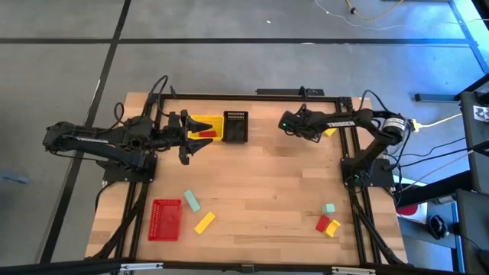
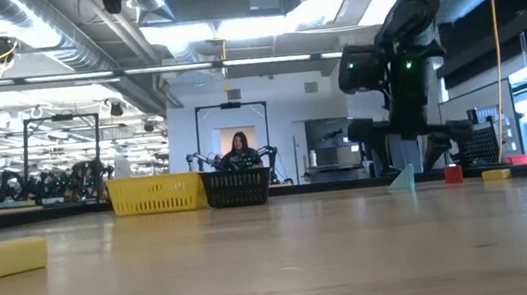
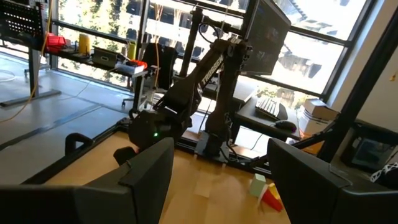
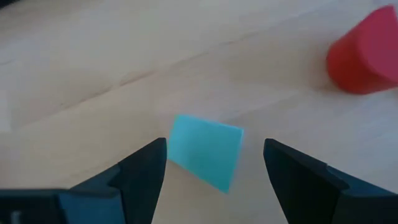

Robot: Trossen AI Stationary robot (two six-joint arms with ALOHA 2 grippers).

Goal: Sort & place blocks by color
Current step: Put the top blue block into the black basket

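The right gripper (image 4: 214, 155) has its two dark, blunt fingers spread wide with nothing held. A pale teal wedge (image 4: 205, 152) with crisp edges lies on the wood between and just ahead of them, touching neither. A red block (image 4: 364, 59) with a rounded side sits off to one side. From above, this gripper hangs on the right arm's side of the black basket (image 1: 235, 127), and I cannot tell which teal piece it faces. The left gripper (image 3: 217, 171) is also wide open and empty. It sits on the far side of the black basket from the right one, at the slotted yellow basket (image 1: 205, 128), which touches the black one and appears to hold a red piece (image 1: 204, 134). Well away from the black basket, toward the opposite table edge, lie a slotted red basket (image 1: 165, 219), a teal bar (image 1: 191, 202) and a yellow bar (image 1: 204, 222). On the right arm's side, a teal piece (image 1: 328, 208) lies near a red piece (image 1: 323, 223) and a yellow piece (image 1: 334, 228) that touch. The table (image 1: 260, 176) is pale planked wood in a black frame on a grey floor. Beyond it are ceiling ducts, big windows and a person (image 2: 239, 145) seated far behind the black basket.
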